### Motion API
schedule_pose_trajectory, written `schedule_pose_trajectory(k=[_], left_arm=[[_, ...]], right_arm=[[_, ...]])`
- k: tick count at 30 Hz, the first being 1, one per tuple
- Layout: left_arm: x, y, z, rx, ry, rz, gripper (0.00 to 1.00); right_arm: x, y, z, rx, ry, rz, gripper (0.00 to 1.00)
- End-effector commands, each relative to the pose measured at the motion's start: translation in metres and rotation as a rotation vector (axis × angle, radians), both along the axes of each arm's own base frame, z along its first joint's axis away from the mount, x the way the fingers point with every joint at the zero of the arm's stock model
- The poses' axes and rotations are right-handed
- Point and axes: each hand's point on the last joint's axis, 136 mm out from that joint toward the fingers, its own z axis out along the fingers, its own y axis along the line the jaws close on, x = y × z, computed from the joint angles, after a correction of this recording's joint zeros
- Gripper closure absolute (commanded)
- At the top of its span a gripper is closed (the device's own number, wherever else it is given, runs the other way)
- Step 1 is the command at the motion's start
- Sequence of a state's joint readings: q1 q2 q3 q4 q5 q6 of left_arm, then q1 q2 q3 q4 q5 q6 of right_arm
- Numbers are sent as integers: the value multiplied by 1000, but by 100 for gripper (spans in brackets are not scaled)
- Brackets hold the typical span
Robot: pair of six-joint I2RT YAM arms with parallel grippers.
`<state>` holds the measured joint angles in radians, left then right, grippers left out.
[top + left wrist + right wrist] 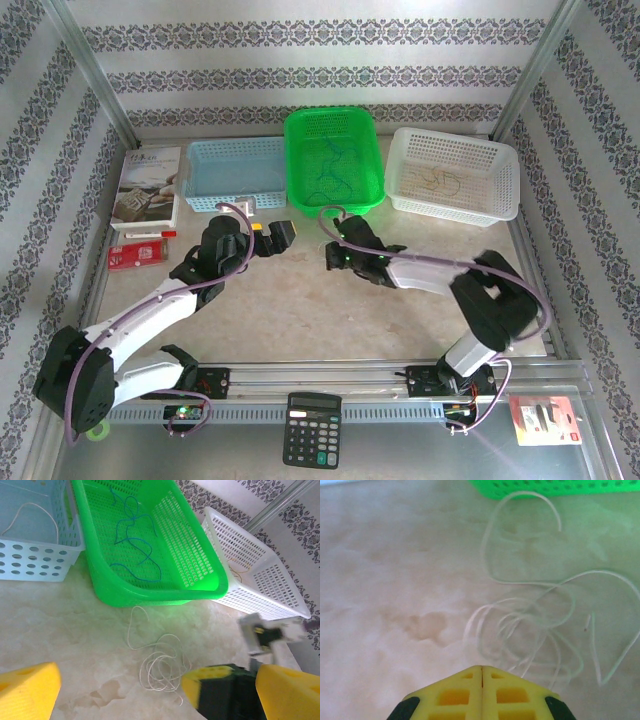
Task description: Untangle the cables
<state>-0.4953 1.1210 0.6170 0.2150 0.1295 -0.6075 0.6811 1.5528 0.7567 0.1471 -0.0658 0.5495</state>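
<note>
Along the left edge of the overhead view you have a booklet (147, 183) with a red packet (135, 255) below it. Beside them is the light blue basket (225, 202), with a pale strand (35, 512) curving across its floor. Your left gripper (278, 236) sits just below that basket, near the centre of the frame. Its yellow fingers (27, 690) are spread wide, one at each lower corner of the left wrist view, and they hold nothing. Between them the pale white cable (157, 665) lies on the table (300, 310) as a loose coil, with one loop reaching up toward the green basket (150, 596). The blue cable (132, 540) lies inside that basket in a long squiggle. A calculator (313, 430) sits at the bottom centre of the frame. Just right of centre, your right gripper (482, 672) is down at the coil's near edge. Its jaws are pressed flat together, and you cannot tell whether a strand is pinched in them. Further right stands the white basket (450, 208), holding a tan cable (440, 180). A red card pack (540, 420) lies at the lower right.
</note>
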Motion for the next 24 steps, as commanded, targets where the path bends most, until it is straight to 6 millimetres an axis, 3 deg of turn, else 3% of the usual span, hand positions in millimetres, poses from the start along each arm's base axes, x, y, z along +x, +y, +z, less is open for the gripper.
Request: schedule_pose_trajectory(k=[1, 5, 9, 10, 12, 14, 19, 24], left_arm=[[-3, 2, -2, -10, 23, -5, 0], [-4, -2, -11, -16, 56, -25, 0], [-6, -3, -22, -10, 81, -31, 0], [-6, -3, -23, -9, 84, -31, 0], [-5, -3, -26, -12, 88, -28, 0], [-4, -4, -27, -17, 94, -29, 0], [0, -9, -28, -23, 108, -40, 0], [4, -14, -29, -25, 120, -53, 0]], right_arm=[[-16, 11, 42, 168, -62, 129, 100], [-33, 1, 54, 243, -57, 185, 100], [-31, -22, 45, 224, -41, 100, 100], [-28, -28, 41, 214, -34, 71, 94], [-22, -38, 33, 191, -21, 17, 68], [-14, -45, 22, 157, -9, -16, 55], [9, -52, -9, 78, 47, -88, 51], [24, -35, -19, 92, 87, -67, 51]])
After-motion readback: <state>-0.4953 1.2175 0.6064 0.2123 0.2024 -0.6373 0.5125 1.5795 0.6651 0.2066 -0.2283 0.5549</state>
